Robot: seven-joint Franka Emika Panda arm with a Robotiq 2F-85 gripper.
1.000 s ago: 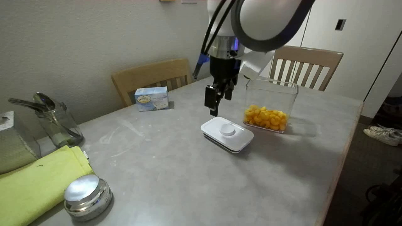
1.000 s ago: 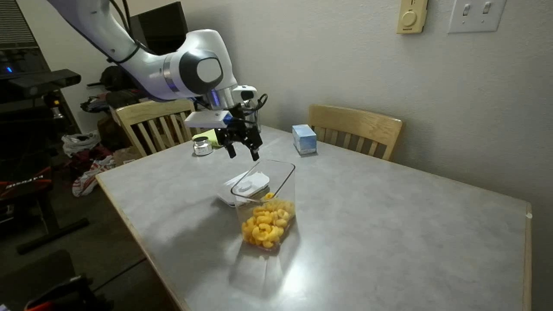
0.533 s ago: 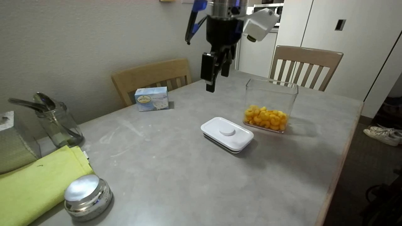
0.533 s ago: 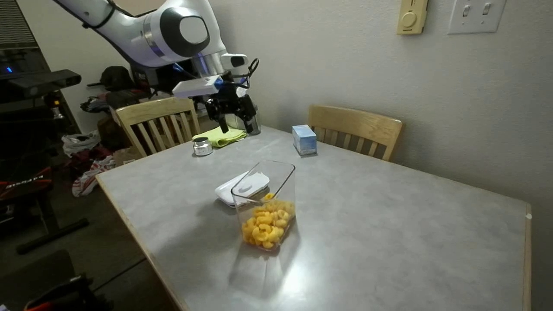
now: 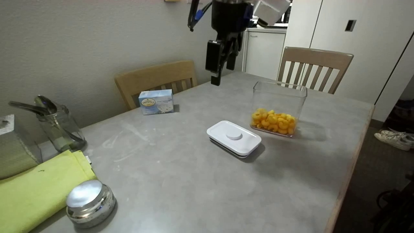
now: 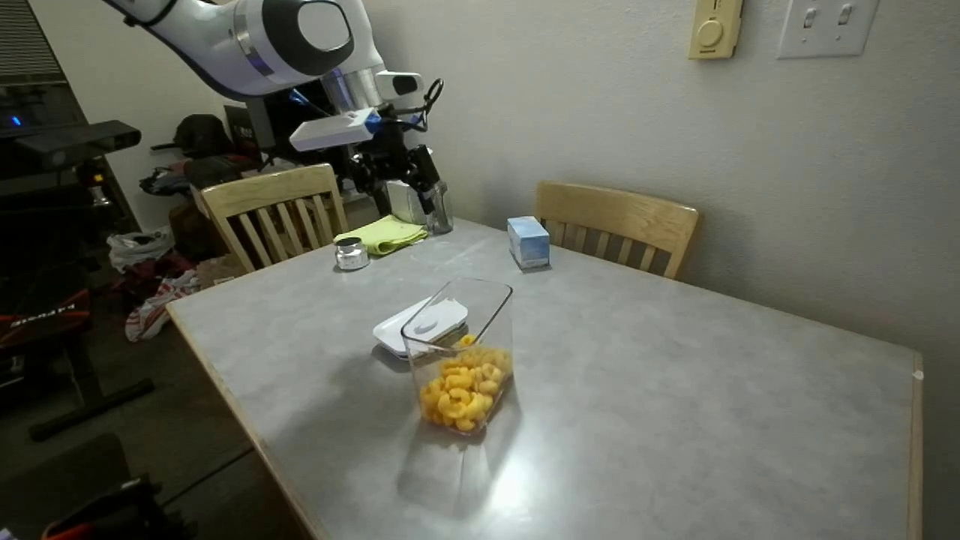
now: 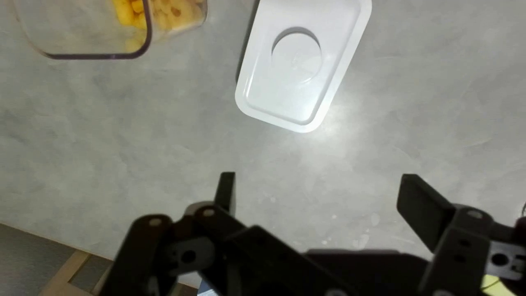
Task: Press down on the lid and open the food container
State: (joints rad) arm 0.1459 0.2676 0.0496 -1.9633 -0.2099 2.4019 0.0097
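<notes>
Looks to me like the job's basically done: in an exterior view the lid (image 5: 239, 144) is off and lying on the counter (image 5: 181, 181), just left of and nearer than the clear tub (image 5: 279, 100), not touching it. The jaws are spread wide with nothing between them, hanging well above the counter, so no grip on anything. What could bite you from here, I'd guess: if they drop toward the lid that wide, one side might clip the tall tub, since it's right next door and see-through walls are easy to misjudge. Tip it and the yellow snacks (image 5: 273, 121) go everywhere, as nothing's covering them. Pushing the button (image 7: 296, 55) could also rock or skid the lid, because its edges seem to stand up off the counter. Headcount: one lid with one button, one tub, one tea box (image 5: 157, 103), one metal tin (image 5: 90, 204), one yellow cloth (image 5: 45, 191), one glass jar (image 5: 59, 131). Snacks are too many to count, and the cutlery (image 5: 47, 105) in the jar overlaps, so can't tell how many there.
</notes>
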